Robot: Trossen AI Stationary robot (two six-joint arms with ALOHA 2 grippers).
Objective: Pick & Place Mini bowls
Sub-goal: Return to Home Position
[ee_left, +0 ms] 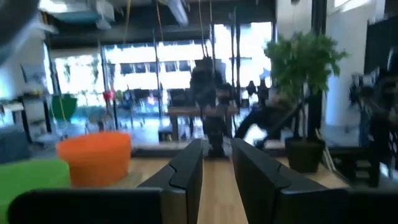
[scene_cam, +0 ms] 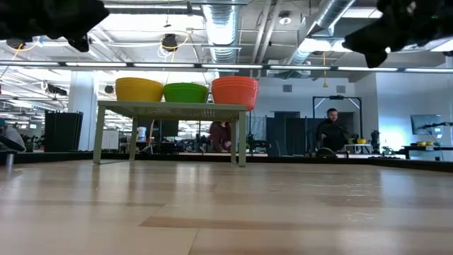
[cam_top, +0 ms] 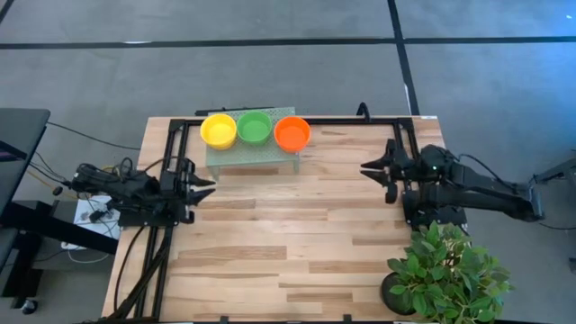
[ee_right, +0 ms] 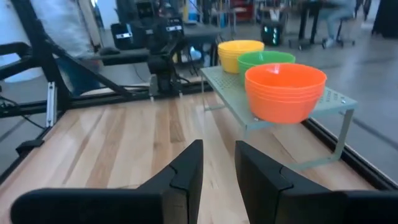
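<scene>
Three stacks of mini bowls stand side by side on a small pale-green perforated rack [cam_top: 253,155] at the table's far middle: yellow [cam_top: 218,130], green [cam_top: 254,127] and orange [cam_top: 292,133]. Each rests by its bottom on the rack's top, and the orange stack [ee_right: 286,92] shows several nested rims. My left gripper [cam_top: 209,184] hovers at the table's left edge, pointing right, roughly level, open with nothing between its fingers. My right gripper [cam_top: 364,167] hovers at the right side, pointing left, open and empty [ee_right: 219,165]. Both are clear of the bowls.
A leafy plant in a dark pot [cam_top: 445,274] stands at the table's near right corner, beside my right arm. A black frame rail [cam_top: 360,120] runs along the far edge behind the rack. Bare wood [cam_top: 288,234] lies between the arms. People show in the room beyond.
</scene>
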